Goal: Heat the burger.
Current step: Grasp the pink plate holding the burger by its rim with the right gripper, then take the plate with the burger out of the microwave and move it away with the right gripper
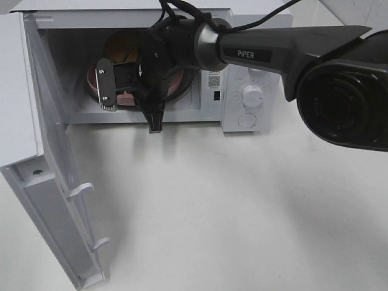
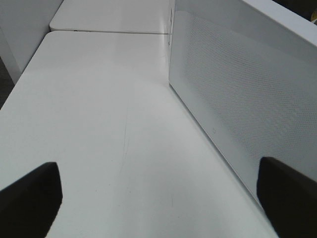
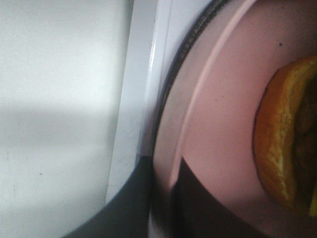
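The burger lies on a flat pink plate inside the open microwave; my right arm hides most of it. The right wrist view shows the burger's orange-brown edge on the plate. My right gripper reaches into the oven opening. In its wrist view the gripper has a dark finger on each side of the plate's rim, shut on it. My left gripper is open and empty above the table, beside a white perforated microwave panel.
The microwave door stands swung open at the left. The control panel with a white knob is right of the oven opening. The dark turntable ring runs under the plate's edge. White table lies in front.
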{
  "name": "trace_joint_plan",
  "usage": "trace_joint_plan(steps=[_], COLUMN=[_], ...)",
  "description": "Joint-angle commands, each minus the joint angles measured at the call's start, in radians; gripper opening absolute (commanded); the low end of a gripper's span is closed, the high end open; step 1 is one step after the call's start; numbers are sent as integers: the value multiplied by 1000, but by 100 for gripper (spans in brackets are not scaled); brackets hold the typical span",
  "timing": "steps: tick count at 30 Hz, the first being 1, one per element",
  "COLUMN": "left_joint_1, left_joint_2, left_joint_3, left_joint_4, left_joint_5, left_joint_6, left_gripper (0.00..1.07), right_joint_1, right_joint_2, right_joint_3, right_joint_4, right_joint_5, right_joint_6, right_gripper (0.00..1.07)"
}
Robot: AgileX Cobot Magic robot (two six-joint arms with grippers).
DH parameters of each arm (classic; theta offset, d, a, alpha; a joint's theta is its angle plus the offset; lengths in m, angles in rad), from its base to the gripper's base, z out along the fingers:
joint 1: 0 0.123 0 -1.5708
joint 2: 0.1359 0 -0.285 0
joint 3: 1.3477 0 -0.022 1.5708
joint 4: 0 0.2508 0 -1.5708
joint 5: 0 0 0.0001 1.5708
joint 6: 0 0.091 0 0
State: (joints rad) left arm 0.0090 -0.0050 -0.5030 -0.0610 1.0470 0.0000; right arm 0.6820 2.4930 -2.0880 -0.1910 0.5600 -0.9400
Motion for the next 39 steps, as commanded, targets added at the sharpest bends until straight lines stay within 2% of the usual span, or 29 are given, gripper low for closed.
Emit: trace_joint_plan(steps=[1, 24, 32, 36, 37, 39], left_joint_1=[2, 2, 2, 2, 2, 2], left_joint_2=[-8, -8, -8, -8, -8, -8], left_joint_3=[2, 2, 2, 2, 2, 2], left_joint_4=[4, 4, 4, 4, 4, 4], left_joint_5=[-9, -9, -9, -9, -9, -9], left_joint_6=[0, 0, 0, 0, 0, 0], left_gripper=[100, 100, 100, 100, 100, 100], right_joint_1=[-6, 7, 7, 7, 7, 8], right_joint_2=[1, -43, -119, -177, -177, -216], right_joint_3=[-6, 20, 151, 258, 258, 334], right_joint_4=[-20, -4, -7, -9, -9, -45], right_joint_5=[-47, -2, -137, -237, -237, -301], right_joint_6=[7, -53, -53, -55, -55, -57], right_gripper=[0, 0, 0, 0, 0, 0])
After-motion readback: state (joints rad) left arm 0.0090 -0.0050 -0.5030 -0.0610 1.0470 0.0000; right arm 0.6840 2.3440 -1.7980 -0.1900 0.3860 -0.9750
